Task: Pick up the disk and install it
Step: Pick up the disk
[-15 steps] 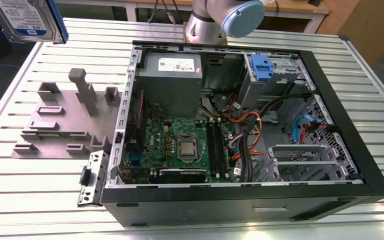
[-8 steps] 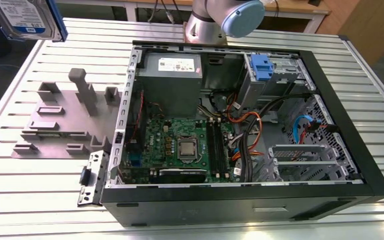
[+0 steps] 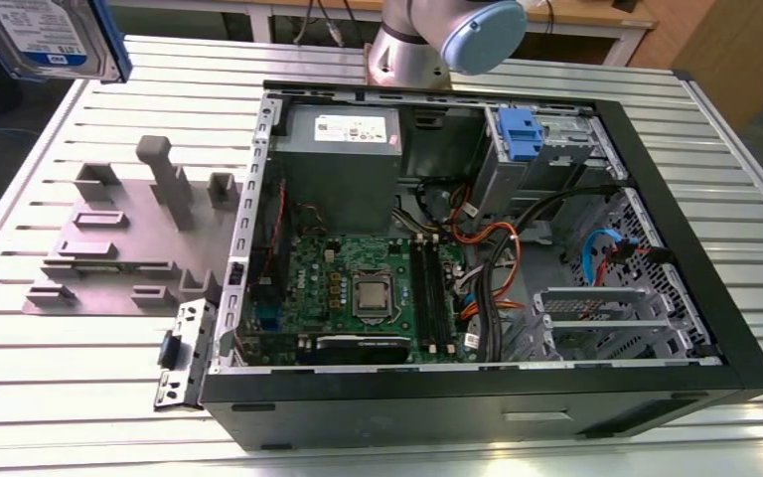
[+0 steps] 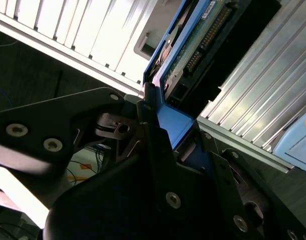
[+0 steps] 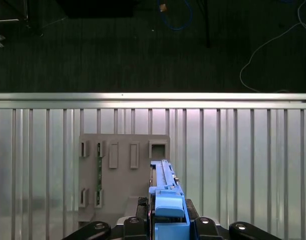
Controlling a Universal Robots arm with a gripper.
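Disk (image 3: 51, 38) aloft is what we meet first in the exterior view. It hangs high at the exterior view's left, label side toward the camera, with a blue rail along one edge. It is clear of the slatted tabletop (image 3: 76, 397) and well apart from the open computer case (image 3: 488, 402). Part of the arm (image 3: 441, 40) rises at the far side of the case. Beside the case, on the exterior view's left, a grey fixture (image 3: 123, 243) with upright posts and slots stands on the tabletop. Inside the case we see a green motherboard (image 3: 355, 288), a grey power supply (image 3: 339, 159) with a white sticker, and bundles of orange and blue cables (image 3: 488, 248). A small blue latch piece (image 3: 520, 134) sits in the bay at the far corner on the exterior view's right.

In the second wrist view, the hand (image 4: 178, 132) is clamped on the disk (image 4: 193, 47). Its black fingers (image 4: 151, 135) press against the blue rail, and the disk's green circuit-board face with its connector pins is turned toward us. The tabletop (image 4: 67, 25) lies beyond.

In the first wrist view, we look along the disk (image 5: 165, 175) edge-on, its blue rail gripped between the dark fingers (image 5: 141, 204) of the hand (image 5: 166, 206). Beneath it lie the grey fixture (image 5: 122, 160) and the tabletop (image 5: 243, 165). Past the tabletop's edge is the dark floor (image 5: 117, 45) with loose wires (image 5: 175, 20).
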